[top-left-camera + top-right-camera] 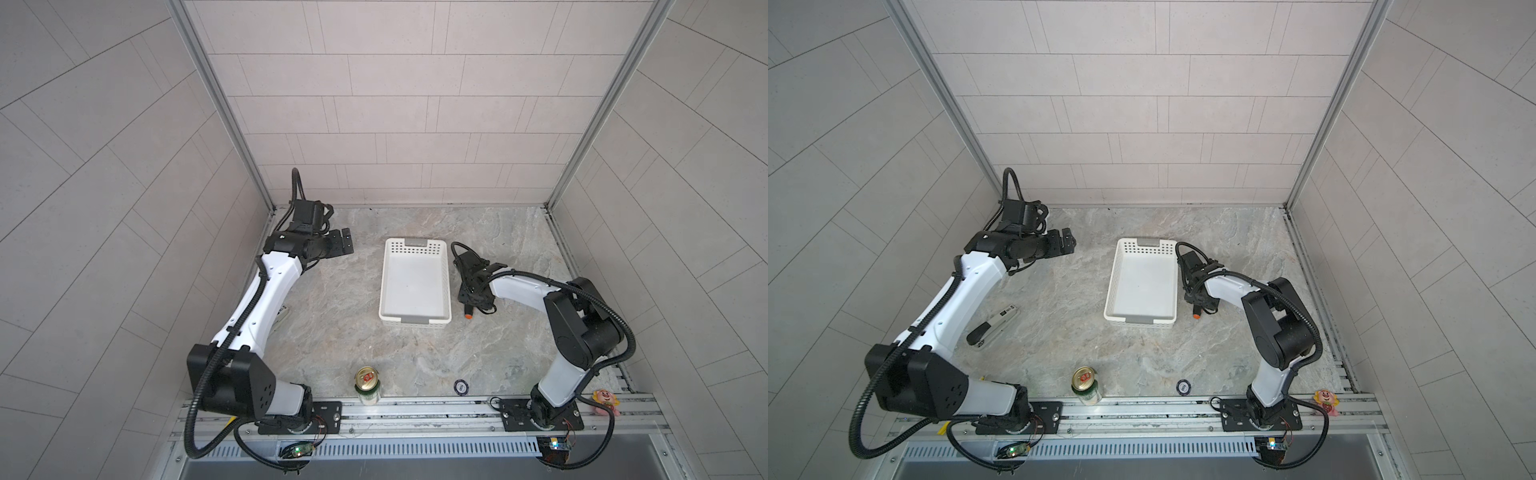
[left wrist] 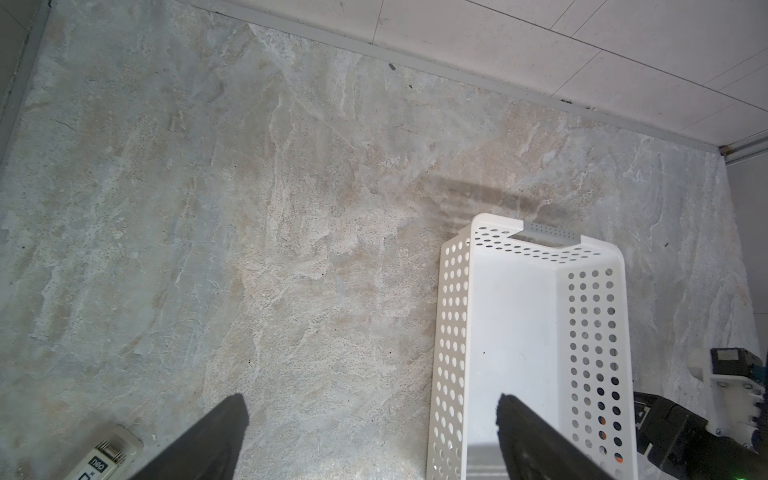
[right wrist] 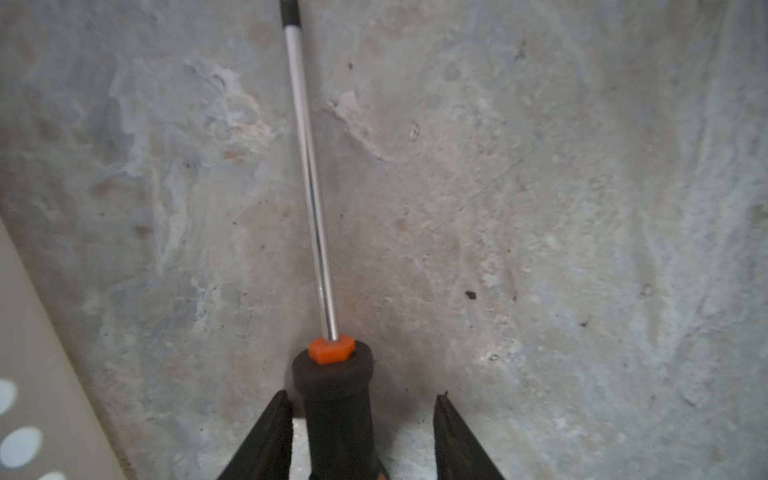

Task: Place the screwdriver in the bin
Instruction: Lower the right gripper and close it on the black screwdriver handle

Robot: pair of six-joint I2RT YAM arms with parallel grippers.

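From my remote station, I have the right gripper (image 3: 360, 436) low over the stone-patterned surface (image 1: 332, 332), its jaws straddling the black handle of the screwdriver (image 3: 332, 399) with one finger (image 3: 266, 440) almost touching the handle and a clear gap on the other side, so they stand part open and grip nothing yet. The screwdriver lies flat on the surface just beside the long wall of the bin (image 1: 415, 282), outside it, its orange cap (image 1: 468, 316) poking out from under the gripper in both top views and its bright shaft running away along the surface in the right wrist view. The left gripper (image 2: 370, 440) hangs idle, jaws open and empty, near the bin's far side. To do this well, I judge that I should shift the right gripper a touch so the handle sits centred between the fingers, then close squarely on the thick handle rather than the thin shaft, which would likely roll or pivot. The lift should clear the perforated wall before I swing across.
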